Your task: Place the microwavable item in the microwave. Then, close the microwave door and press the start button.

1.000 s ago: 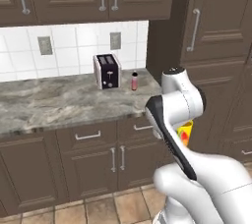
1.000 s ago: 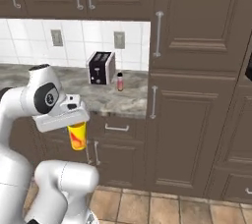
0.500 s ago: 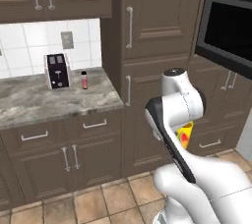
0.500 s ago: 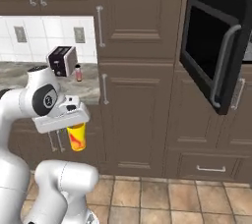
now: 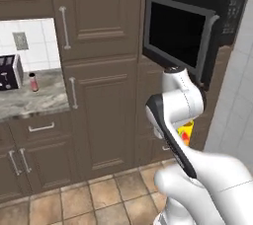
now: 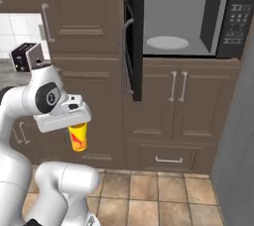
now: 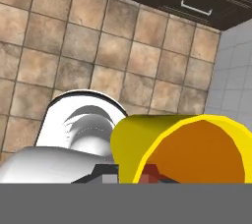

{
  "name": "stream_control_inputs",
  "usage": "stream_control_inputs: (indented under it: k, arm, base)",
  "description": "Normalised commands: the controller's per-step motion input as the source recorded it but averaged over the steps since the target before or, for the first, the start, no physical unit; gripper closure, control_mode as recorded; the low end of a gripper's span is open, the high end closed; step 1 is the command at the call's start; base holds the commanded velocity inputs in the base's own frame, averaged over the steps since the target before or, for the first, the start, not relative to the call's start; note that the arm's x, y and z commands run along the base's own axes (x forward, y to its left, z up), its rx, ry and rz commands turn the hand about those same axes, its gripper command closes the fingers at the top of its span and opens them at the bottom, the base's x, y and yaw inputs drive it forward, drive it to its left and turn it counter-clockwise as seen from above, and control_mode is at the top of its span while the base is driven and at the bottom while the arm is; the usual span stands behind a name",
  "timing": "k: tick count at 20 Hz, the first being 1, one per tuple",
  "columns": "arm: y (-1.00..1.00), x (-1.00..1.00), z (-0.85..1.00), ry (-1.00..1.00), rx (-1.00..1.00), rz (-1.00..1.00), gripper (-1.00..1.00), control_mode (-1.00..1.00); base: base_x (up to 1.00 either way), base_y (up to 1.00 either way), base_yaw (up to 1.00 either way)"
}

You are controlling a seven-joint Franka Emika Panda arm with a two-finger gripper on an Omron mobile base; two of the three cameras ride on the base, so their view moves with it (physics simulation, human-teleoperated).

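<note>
Cup [image 5: 186,133] in the left base view is only a small yellow and red patch behind the white forearm, low, well below the microwave door [image 5: 179,33], which stands open toward the camera.

From the right base view the relation is clearer. The gripper [image 6: 75,122] points down and is closed on the cup, which hangs upright under the hand, its long axis vertical, with the red-orange mark on its side. The microwave [image 6: 233,19] is up and to the right of it, well apart; its grey cavity is open and the white turntable plate [image 6: 167,42] is bare. The door edge and curved handle [image 6: 125,56] stand between the cup and the cavity, so I judge the lift must go around it.

Hand view looks down along the cup onto the tiled floor [image 7: 59,46]; the yellow rim and orange inside are very close to the camera.
</note>
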Motion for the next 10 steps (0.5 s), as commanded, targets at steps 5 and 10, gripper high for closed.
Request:
stream_control_inputs:
  k: [5,10]
  arm:
    - [0.0,0.0,0.0,0.0,0.0,0.0,1.0,1.0]
    - [0.0,0.0,0.0,0.0,0.0,0.0,1.0,1.0]
  base:
    - [-0.35,-1.0,0.0]
    - [0.18,-0.97,0.05]
